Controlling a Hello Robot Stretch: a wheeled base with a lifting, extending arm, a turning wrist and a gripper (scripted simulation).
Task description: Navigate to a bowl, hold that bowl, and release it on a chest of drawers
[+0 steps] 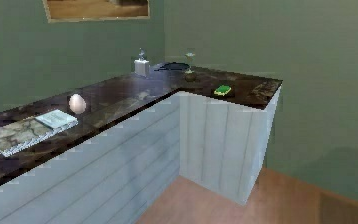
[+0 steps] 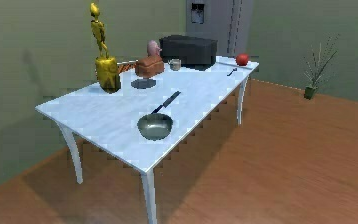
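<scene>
A white table [image 2: 107, 115] stands in the arm side view. Near its front edge lies a grey round bowl [image 2: 155, 127], and behind it a separate long dark utensil that points toward the table's far side. Farther back on the tabletop lies a dark, flat round dish [image 2: 142, 84]; I cannot tell whether it is a bowl or a plate. Neither picture has a piece of furniture that I can make out as a chest of drawers.
The table also bears a yellow statue [image 2: 100, 35], a golden pot [image 2: 108, 73], a brown object [image 2: 150, 66], a cup [image 2: 174, 64], a black microwave [image 2: 188, 50] and a red apple [image 2: 242, 60]. A potted plant [image 2: 313, 68] stands at the right. Ahead, an L-shaped dark-topped counter [image 1: 137, 100] carries an egg [image 1: 77, 103], a soap dispenser [image 1: 141, 65] and a green sponge [image 1: 222, 90].
</scene>
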